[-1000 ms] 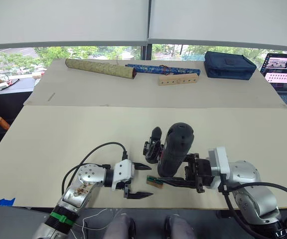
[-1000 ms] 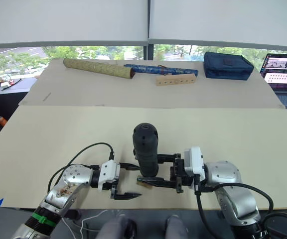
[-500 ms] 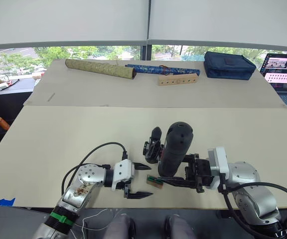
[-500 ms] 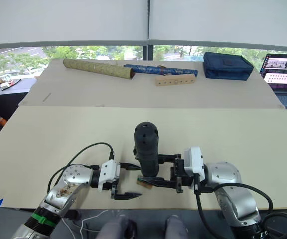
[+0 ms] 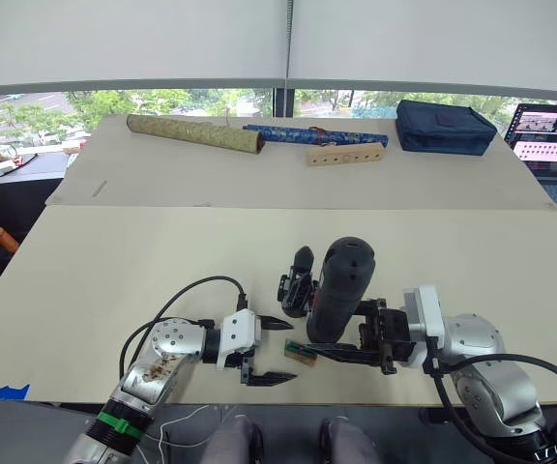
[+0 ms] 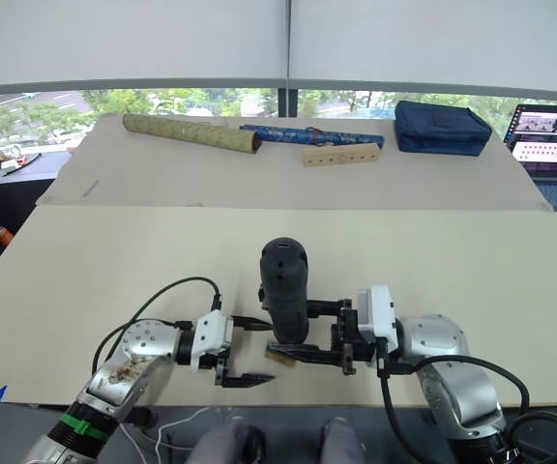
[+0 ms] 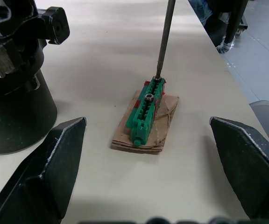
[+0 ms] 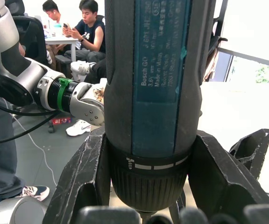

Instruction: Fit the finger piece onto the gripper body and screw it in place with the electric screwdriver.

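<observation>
The right gripper (image 5: 361, 333) clamps the electric screwdriver (image 5: 341, 289) upright, its bit resting on the green-topped wooden block (image 7: 146, 122). That block lies between the wide-spread fingers of the left gripper (image 5: 271, 351), with the gripper body (image 5: 298, 281) just beyond.

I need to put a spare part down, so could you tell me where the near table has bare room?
The table is bare left of the gripper body and right of the electric screwdriver. It is crowded at the near edge, around the left gripper and right gripper.
</observation>
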Controlling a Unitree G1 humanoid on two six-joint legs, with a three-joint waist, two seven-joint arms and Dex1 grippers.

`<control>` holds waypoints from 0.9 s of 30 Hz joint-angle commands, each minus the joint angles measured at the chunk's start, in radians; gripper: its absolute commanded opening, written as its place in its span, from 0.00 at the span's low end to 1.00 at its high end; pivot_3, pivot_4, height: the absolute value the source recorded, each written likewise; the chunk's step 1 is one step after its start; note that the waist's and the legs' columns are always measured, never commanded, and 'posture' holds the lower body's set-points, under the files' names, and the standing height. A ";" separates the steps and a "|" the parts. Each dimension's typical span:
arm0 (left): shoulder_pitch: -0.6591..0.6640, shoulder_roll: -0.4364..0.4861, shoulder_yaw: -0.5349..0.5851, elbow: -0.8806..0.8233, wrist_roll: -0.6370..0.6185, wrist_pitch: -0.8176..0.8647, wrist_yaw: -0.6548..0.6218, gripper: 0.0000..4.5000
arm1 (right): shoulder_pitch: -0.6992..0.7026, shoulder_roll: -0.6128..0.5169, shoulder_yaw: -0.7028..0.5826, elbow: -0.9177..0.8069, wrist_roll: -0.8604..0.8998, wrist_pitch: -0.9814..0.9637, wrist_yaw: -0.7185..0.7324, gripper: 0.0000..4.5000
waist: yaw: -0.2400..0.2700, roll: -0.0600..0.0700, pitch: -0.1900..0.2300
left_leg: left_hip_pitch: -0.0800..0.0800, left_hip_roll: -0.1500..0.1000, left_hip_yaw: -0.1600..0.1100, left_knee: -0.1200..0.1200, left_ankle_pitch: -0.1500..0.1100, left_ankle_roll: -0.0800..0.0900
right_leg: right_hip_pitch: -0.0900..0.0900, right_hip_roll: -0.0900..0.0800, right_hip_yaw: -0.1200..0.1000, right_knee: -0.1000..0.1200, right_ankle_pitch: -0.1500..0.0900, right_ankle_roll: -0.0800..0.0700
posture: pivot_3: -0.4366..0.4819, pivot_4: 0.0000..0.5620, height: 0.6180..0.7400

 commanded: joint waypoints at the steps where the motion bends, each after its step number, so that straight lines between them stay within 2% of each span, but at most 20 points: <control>1: 0.023 0.001 -0.030 0.006 0.008 0.015 -0.002 1.00 | -0.008 -0.008 -0.019 -0.031 0.024 -0.032 0.003 0.42 | 0.000 0.000 0.000 | 0.000 0.000 0.000 0.000 0.000 0.000 | 0.000 0.000 0.000 0.000 0.000 0.000 | 0.48 0.27 1.00; 27: 0.033 0.005 -0.034 -0.011 0.006 0.031 -0.004 1.00 | -0.004 -0.010 -0.031 -0.032 0.044 -0.031 0.009 0.42 | -0.002 0.000 0.000 | 0.000 0.000 0.000 0.000 0.000 0.000 | 0.000 0.000 0.000 0.000 0.000 0.000 | 0.48 0.27 1.00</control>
